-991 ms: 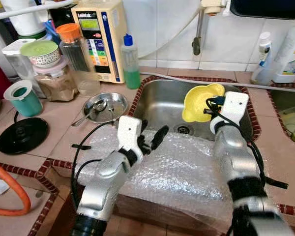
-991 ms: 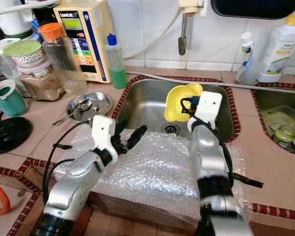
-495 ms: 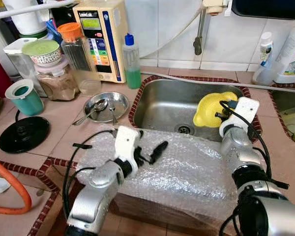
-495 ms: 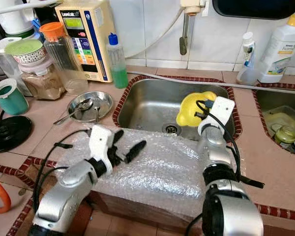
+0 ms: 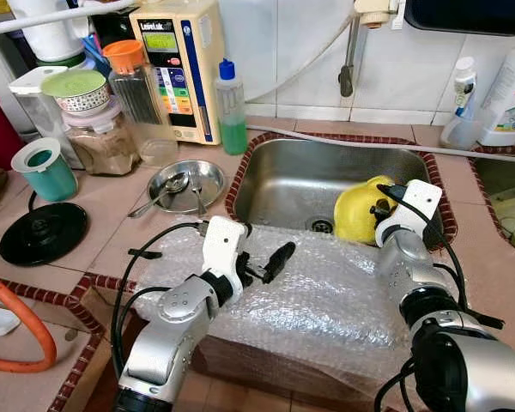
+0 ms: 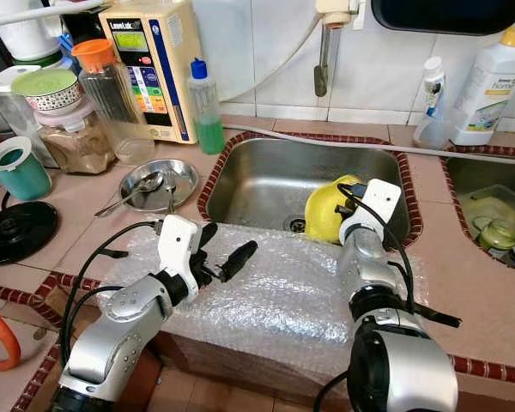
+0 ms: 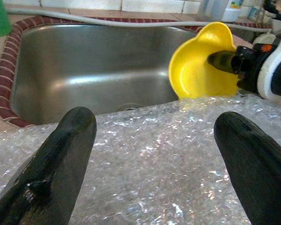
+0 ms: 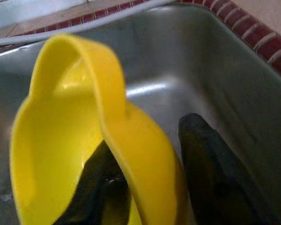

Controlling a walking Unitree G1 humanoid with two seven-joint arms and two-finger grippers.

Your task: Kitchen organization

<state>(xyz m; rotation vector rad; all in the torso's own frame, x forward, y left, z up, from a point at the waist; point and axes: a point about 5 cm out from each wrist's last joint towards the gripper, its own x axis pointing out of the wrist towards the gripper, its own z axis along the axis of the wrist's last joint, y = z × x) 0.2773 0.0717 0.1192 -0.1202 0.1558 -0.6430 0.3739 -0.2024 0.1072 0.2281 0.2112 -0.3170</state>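
My right gripper (image 5: 380,202) is shut on the rim of a yellow plastic jug (image 5: 357,211), one finger inside it and one outside (image 8: 210,164). The jug hangs low inside the steel sink (image 5: 287,176), near its front right corner, tilted with its mouth toward the sink's left. The left wrist view shows the jug (image 7: 196,70) just past the bubble wrap's edge. Over the sheet of bubble wrap (image 5: 326,296) draped on the counter's front edge, my left gripper (image 5: 262,256) is open and holds nothing.
A steel plate with a spoon (image 5: 185,183) lies left of the sink. Behind it stand a green soap bottle (image 5: 230,107), a water purifier (image 5: 176,60) and jars (image 5: 99,129). A teal cup (image 5: 41,169) and black lid (image 5: 41,232) sit far left. Bottles (image 5: 506,86) stand back right.
The right gripper has carried the yellow jug from above the sink down into it, toward the front right. The left gripper has stayed open over the bubble wrap, shifting only slightly.
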